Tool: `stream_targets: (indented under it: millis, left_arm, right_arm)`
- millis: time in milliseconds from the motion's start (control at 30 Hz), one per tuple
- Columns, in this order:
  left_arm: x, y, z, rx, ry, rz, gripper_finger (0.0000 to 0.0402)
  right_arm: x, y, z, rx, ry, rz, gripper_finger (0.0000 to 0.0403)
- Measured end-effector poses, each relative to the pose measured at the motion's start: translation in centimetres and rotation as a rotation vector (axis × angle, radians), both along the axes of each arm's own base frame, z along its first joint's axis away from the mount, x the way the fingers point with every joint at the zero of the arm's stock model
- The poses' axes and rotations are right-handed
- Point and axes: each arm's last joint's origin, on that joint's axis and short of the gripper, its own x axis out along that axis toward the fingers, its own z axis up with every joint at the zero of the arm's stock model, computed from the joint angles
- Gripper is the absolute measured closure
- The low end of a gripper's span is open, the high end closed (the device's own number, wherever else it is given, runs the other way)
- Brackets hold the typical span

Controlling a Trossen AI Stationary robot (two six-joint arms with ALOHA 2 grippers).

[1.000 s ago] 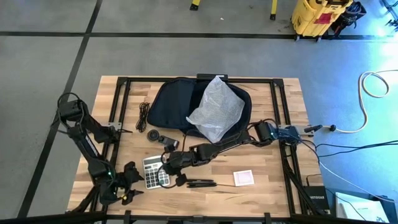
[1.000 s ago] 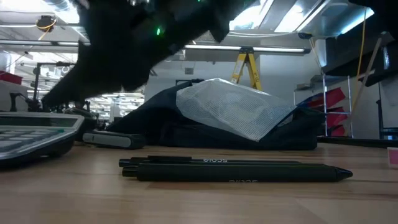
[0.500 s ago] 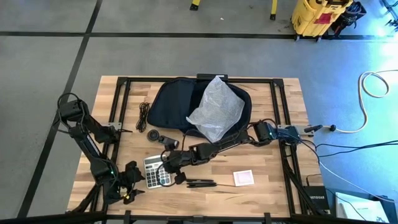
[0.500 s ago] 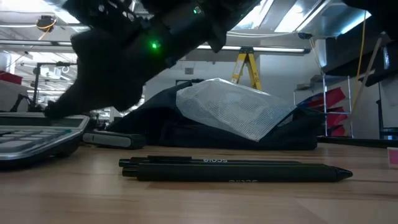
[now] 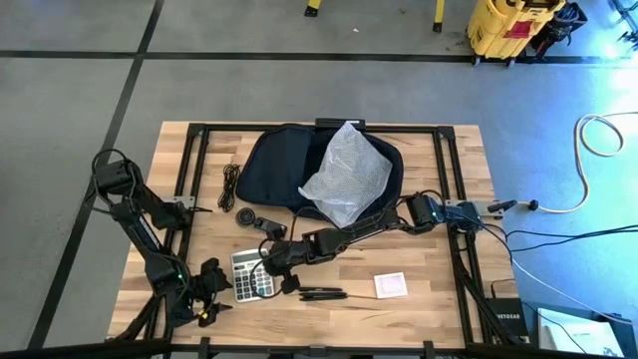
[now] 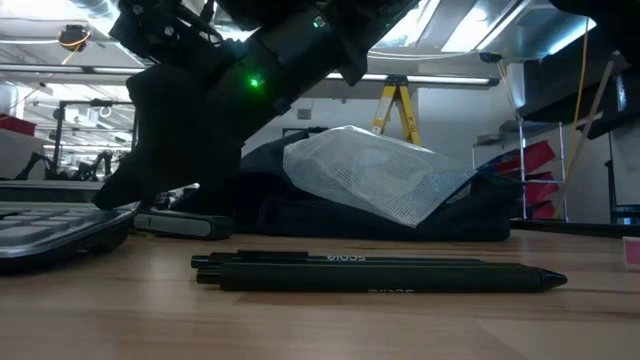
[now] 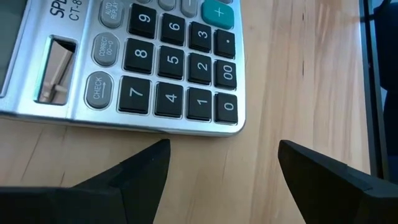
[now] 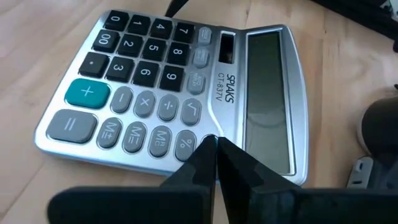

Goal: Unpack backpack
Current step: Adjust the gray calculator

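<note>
1. I see the backpack [image 5: 284, 168] lying flat at the middle of the table's [image 5: 429, 249] far edge, dark and rounded, with a crinkly clear plastic bag [image 5: 346, 175] resting on its right half and spilling a little toward the table's centre.
2. In the low view the backpack [image 6: 260, 200] is a dark mound behind everything else, with the plastic bag [image 6: 375, 175] heaped on top of it.
3. My right gripper [image 5: 267, 267] reaches in from the right edge across the middle of the table and sits over the silver calculator [image 5: 249, 276], near the front edge, left of centre.
4. In the right wrist view its fingers [image 8: 202, 163] are pressed together with nothing between them, their tips right at the calculator [image 8: 180, 93] edge below the percent key; I cannot tell whether they touch it.
5. My left gripper [image 5: 206, 294] waits at the front-left corner, just beside the calculator's left side.
6. In the left wrist view its jaws stand spread apart and empty, with bare wood between them and the calculator's [image 7: 130, 62] keypad just beyond the fingertips [image 7: 155, 158].
7. Two dark pens [image 6: 375, 272] lie side by side near the front edge, just right of the calculator.
8. A small white square card [image 5: 390, 285] lies further right along the front edge.
9. A coiled black cable [image 5: 230, 185] lies left of the backpack, and a small dark round object [image 5: 245, 216] lies between it and the calculator.
</note>
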Motion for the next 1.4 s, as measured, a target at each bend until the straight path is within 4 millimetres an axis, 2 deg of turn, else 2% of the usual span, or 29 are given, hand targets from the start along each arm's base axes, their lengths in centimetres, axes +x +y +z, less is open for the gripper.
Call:
stream_targets:
  millis: [367, 633, 767, 867, 1267, 1400]
  left_arm:
    - [0.0, 0.0, 0.0, -0.008, 0.001, 0.008, 0.0117]
    - [0.0, 0.0, 0.0, -0.004, 0.001, 0.005, 0.0117]
    - [0.0, 0.0, 0.0, -0.005, 0.005, 0.002, 0.0117]
    - [0.0, 0.0, 0.0, -0.006, 0.007, -0.001, 0.0117]
    - [0.0, -0.7, 0.2, -0.094, 0.023, -0.022, 0.0117]
    - [-0.3, -1.0, 0.4, -0.124, 0.021, -0.033, 0.0117]
  right_arm:
    - [0.3, 0.1, 0.3, 0.004, -0.046, -0.01, 0.0403]
    - [0.0, 0.8, 1.0, 0.004, -0.052, -0.004, 0.0403]
    - [-0.5, 1.6, 2.4, 0.008, -0.066, -0.02, 0.0403]
    - [-1.0, 2.3, 2.8, -0.003, -0.048, -0.033, 0.0403]
    - [-3.3, 6.1, 2.0, 0.026, 0.088, -0.023, 0.0403]
    - [-3.7, 6.1, 1.6, 0.015, 0.144, -0.06, 0.0403]
